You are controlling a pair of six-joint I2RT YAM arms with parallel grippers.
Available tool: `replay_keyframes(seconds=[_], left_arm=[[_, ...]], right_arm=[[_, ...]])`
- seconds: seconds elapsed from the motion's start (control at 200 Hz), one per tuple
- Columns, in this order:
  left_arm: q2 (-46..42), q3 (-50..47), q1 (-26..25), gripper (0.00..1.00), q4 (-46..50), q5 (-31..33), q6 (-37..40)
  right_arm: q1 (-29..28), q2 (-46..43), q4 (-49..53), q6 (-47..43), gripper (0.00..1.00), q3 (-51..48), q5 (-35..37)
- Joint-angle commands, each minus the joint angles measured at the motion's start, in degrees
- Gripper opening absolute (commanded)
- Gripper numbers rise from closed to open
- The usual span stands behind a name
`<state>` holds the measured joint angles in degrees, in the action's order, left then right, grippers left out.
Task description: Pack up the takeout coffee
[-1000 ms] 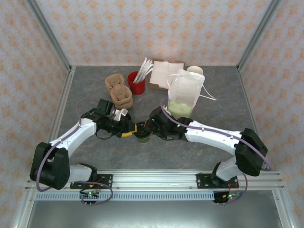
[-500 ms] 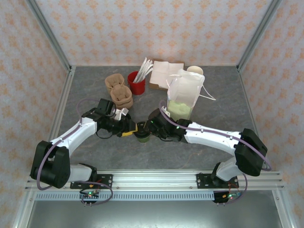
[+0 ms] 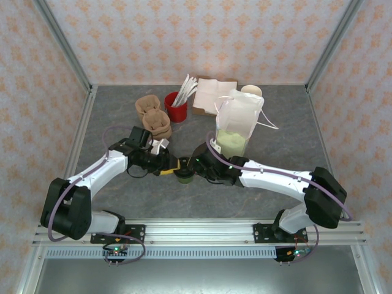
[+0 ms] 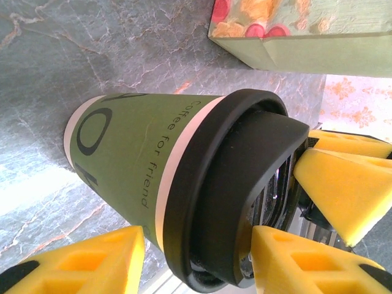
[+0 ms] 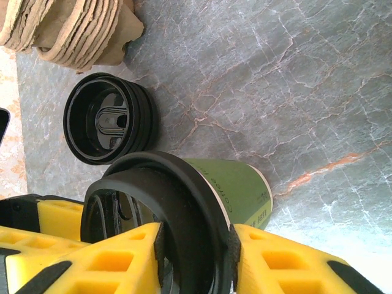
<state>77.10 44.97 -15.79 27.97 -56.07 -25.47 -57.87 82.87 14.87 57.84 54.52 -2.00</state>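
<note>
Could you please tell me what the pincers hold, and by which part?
Both hold the takeout coffee: the right pincer clamps the rim of its black lid, the left pincer seems to grip the cup's upper end.

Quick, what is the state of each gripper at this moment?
Left gripper: closed on the takeout coffee.
Right gripper: closed on that cup's black lid.

Takeout coffee (image 4: 131, 162): green paper cup, black-lidded, upright, front-centre of workspace.
</note>
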Motion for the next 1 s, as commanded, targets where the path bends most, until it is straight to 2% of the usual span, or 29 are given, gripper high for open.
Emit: replay_keyframes(seconds=[0.0, 0.656, 0.886, 0.996], left_arm=[[1.21, -0.87, -0.65, 0.49, 0.78, 4.3, 0.17], [3.18, -2.64, -0.55, 0.45, -0.25, 6.0, -0.54], [0.44, -0.22, -0.64, 0.45, 0.77, 5.03, -0.88], [-1.32, 1.15, -0.64, 0.49, 1.05, 4.75, -1.3]], right_arm=[[-0.58, 0.85, 6.55, -0.34, 0.33, -2.89, 1.3], [-0.58, 2.56, 5.45, 2.54, 0.32, -5.37, 1.0], [-0.58, 2.11, 7.15, 0.39, 0.34, -1.93, 1.21], [-0.58, 2.34, 7.6, -0.49, 0.38, 0.26, 0.9]])
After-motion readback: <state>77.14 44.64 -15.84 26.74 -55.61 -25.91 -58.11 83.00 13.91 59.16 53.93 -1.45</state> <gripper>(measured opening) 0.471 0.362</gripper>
